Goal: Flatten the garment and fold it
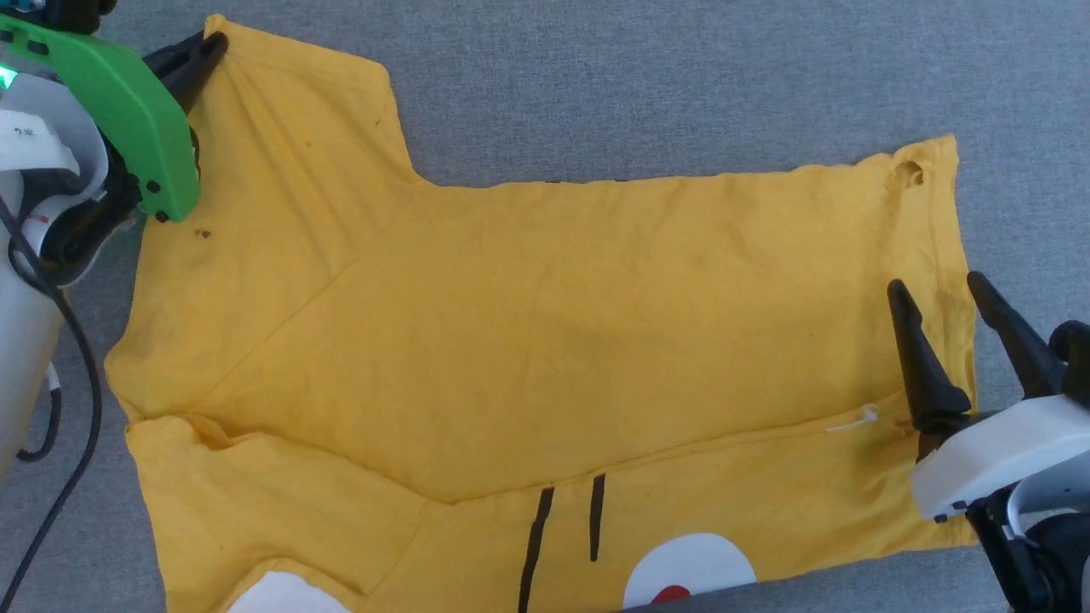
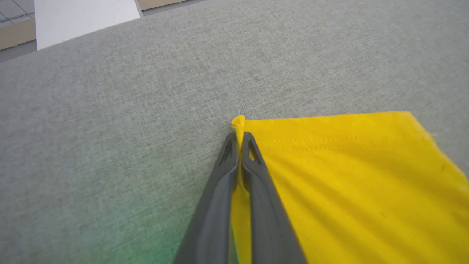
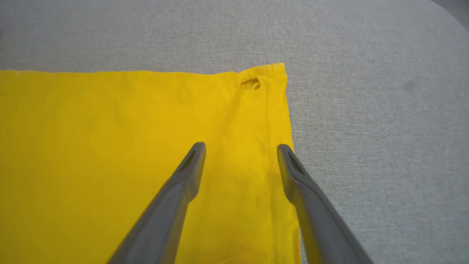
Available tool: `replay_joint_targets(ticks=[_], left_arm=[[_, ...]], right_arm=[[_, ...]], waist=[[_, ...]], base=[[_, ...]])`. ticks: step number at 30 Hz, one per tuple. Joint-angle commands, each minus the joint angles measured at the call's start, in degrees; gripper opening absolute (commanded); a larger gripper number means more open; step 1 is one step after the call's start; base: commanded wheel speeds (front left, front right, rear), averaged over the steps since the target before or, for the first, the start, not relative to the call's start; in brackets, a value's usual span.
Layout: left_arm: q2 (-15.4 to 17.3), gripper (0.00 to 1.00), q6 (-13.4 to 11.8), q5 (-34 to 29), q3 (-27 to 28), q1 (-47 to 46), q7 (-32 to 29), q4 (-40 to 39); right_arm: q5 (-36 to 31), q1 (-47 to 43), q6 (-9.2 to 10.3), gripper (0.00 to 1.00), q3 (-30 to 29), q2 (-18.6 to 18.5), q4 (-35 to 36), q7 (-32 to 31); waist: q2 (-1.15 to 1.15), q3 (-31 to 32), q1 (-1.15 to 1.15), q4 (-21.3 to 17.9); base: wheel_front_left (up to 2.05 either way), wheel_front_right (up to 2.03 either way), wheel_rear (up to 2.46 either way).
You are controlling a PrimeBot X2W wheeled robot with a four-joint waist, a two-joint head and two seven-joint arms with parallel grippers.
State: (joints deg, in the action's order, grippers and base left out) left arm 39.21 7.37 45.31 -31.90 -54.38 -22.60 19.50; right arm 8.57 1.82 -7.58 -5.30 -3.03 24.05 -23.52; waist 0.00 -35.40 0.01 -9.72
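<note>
lab-like room, grey cloth table (image 2: 110, 110), tiled floor (image 2: 8, 10)

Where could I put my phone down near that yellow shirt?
Bare grey cloth lies beyond the garment's far edge, between sleeve and hem corner, and right of the hem. Crowded: the left gripper pinching the sleeve corner, and the open right gripper over the hem.

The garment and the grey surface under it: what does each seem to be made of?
The garment: thin, soft, matte cloth, probably a cotton knit. It creases gently and has a stitched hem and a small frayed hole.
The grey surface: a matte woven fabric covering, judging by its fine speckled weave. What lies beneath it cannot be told.
</note>
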Motion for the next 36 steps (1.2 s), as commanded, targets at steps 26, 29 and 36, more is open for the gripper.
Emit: replay_joint_targets(ticks=[26, 29, 36], left_arm=[[-1.75, 0.00, 0.12, 3.10, -5.92, -2.14, 3.60, 0.86], [-1.87, 0.00, 0.12, 3.36, -6.23, -2.36, 3.62, 1.19], [-2.15, 0.00, 0.10, 4.30, -6.39, -3.16, 4.87, 2.06]], right_arm=[[7.08, 26.02, 0.09, 1.00, -7.96, -10.84, -12.92, -29.26], [7.08, 25.68, 0.09, 1.00, -8.66, -10.07, -13.86, -31.89], [6.67, 25.44, 0.09, 0.00, -8.69, -8.82, -15.65, -33.27]], waist=[[0.00, 0.07, -0.01, 6.52], [0.00, -0.27, -0.01, 6.91], [0.00, -0.41, -0.01, 7.51]], base=[[0.00, 0.00, 0.00], [0.00, 0.00, 0.00], [0.00, 0.00, 0.00]])
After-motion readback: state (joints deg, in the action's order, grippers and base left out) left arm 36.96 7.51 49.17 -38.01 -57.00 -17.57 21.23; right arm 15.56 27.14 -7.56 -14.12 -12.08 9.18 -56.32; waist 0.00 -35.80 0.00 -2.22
